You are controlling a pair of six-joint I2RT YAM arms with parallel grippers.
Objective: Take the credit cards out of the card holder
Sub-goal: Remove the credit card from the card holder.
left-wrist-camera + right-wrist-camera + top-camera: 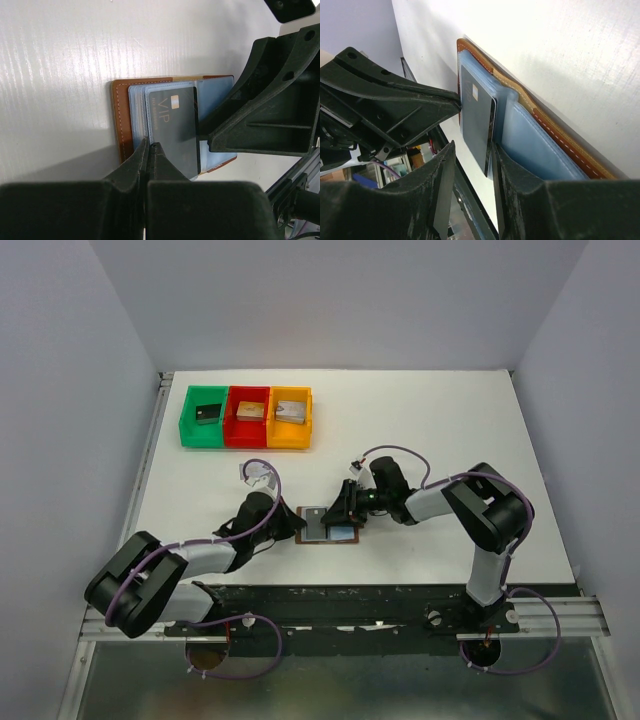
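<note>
Brown leather card holder [328, 525] is lying open on the white table [450, 420] near its front edge, between the two grippers, with its light blue lining facing up. Only the overhead view is showing the green tray [204, 418], red tray [248, 416] and orange tray [290, 418], lined up well apart from it at the back left, each holding a small block. The wrist views are giving what the overhead cannot: a grey-blue credit card [172, 125] lettered VIP is lying over the blue sleeves on the holder's left half, most of its face showing. The left gripper [148, 149] is pressing down with its fingers together, tips on the blue lining just beside the card's edge. The right gripper [473, 147] is reaching in from the opposite side with its fingers apart, straddling the card's free end. Whether either pad is touching the card cannot be told.
</note>
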